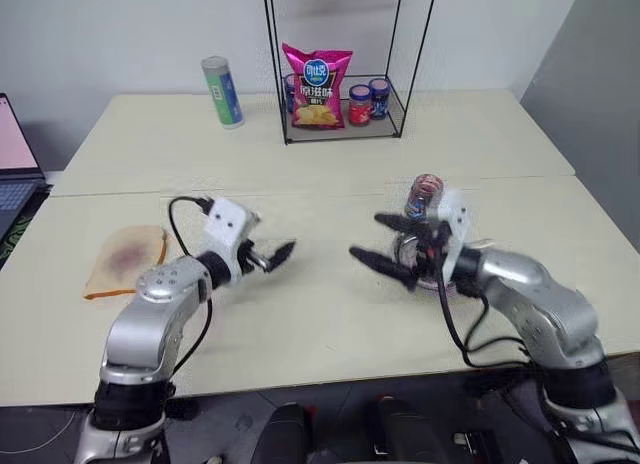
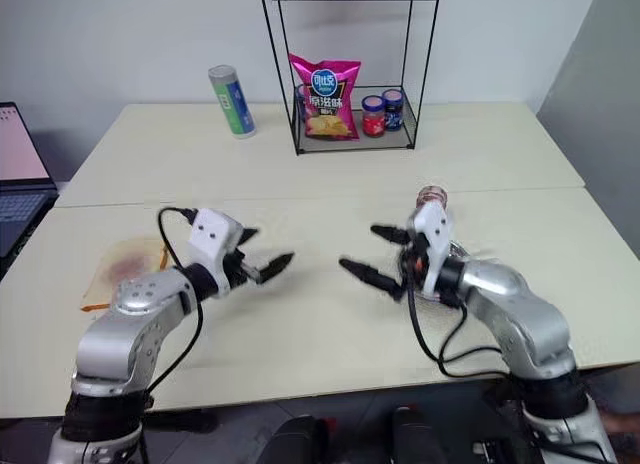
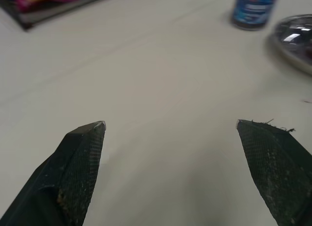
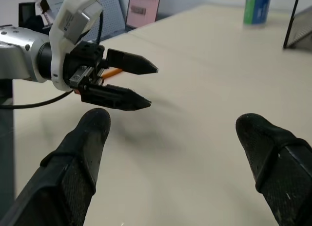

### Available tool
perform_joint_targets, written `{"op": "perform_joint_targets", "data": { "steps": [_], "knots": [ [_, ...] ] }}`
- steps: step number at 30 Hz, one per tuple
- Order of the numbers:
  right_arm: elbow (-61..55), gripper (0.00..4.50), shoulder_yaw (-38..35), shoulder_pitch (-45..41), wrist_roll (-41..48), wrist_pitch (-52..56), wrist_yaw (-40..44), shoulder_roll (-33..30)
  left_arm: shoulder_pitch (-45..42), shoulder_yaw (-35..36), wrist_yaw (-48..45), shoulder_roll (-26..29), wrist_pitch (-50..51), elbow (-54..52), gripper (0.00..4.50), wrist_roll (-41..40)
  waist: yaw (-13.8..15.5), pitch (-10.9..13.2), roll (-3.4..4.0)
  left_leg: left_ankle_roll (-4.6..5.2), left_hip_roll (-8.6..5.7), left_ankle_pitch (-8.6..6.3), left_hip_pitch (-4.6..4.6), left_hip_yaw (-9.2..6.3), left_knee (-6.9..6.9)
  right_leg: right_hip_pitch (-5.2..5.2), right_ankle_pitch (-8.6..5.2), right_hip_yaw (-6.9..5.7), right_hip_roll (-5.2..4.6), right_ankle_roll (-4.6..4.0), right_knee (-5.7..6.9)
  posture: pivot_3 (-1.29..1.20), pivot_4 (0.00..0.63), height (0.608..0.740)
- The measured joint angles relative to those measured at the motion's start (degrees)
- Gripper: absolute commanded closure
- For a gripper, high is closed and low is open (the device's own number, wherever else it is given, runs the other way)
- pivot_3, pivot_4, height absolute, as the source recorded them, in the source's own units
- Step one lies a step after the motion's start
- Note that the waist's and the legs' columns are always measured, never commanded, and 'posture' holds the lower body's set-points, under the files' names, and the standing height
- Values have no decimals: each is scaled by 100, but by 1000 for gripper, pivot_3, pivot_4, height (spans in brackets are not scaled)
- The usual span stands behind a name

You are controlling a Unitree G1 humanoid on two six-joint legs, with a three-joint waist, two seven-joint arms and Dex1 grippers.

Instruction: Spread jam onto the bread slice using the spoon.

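Both my tools hang nearest, low in the frame over the bare counter: left tool and right tool, each spread wide with nothing held, tips facing each other. At the left edge lies the bread slice, flat, a purple-red jam smear at its middle. Soft and crumbly, I judge; press lightly or it tears. I cannot pick out the spoon; it may lie on the metal plate behind my right wrist. Thin and slippery, it's best pinched mid-handle.
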Motion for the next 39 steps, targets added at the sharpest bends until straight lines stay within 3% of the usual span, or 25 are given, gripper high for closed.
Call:
{"op": "perform_joint_targets", "data": {
  "steps": [9, 19, 23, 26, 34, 39],
  "knots": [
    [-266, 13, 22, 276, -78, 123, -144, -73, 95, 16, 257, -204, 260, -273, 0, -283, 9, -1, -1, 0, 3, -1, -4, 7, -2, -4, 4, 0, 8, 9, -6, 0, 150, 740],
    [-247, 13, 372, 744, -451, -120, -273, 275, 1851, 245, 748, -553, 453, -1424, 0, -639, 30, -1, -2, -1, 8, -1, -2, 0, 0, -4, 0, 1, 9, 3, -1, 0, 150, 740],
    [-90, 13, 435, 649, -346, 11, -315, 567, 2045, 290, 714, -240, 448, -1591, 0, -637, 36, -2, -2, -1, 8, -1, 5, 4, 4, 0, -11, 1, 11, -17, 0, 0, 150, 740],
    [259, 13, 472, 475, -282, 78, -261, 745, 2055, 483, 925, -319, 467, -1615, 0, -645, 37, -2, -2, -1, 7, -1, 2, 9, 3, 0, -8, -1, 11, -11, -6, 0, 150, 740],
    [1077, 13, 735, -341, -418, -16, -342, 1530, 2054, 1509, 2930, -1448, -115, -1600, 0, 240, 36, -3, -3, -1, 15, -1, 2, -3, -1, -3, 5, 0, 18, 8, 1, 0, 150, 740],
    [1512, 13, 959, -967, -490, -265, 9, 1733, 2248, 2246, 4338, -2514, -326, -1627, 0, 791, 39, -12, -18, -2, 13, -2, 0, 2, 1, -1, 6, 0, 16, 9, -3, 0, 150, 740]
  ]
}}
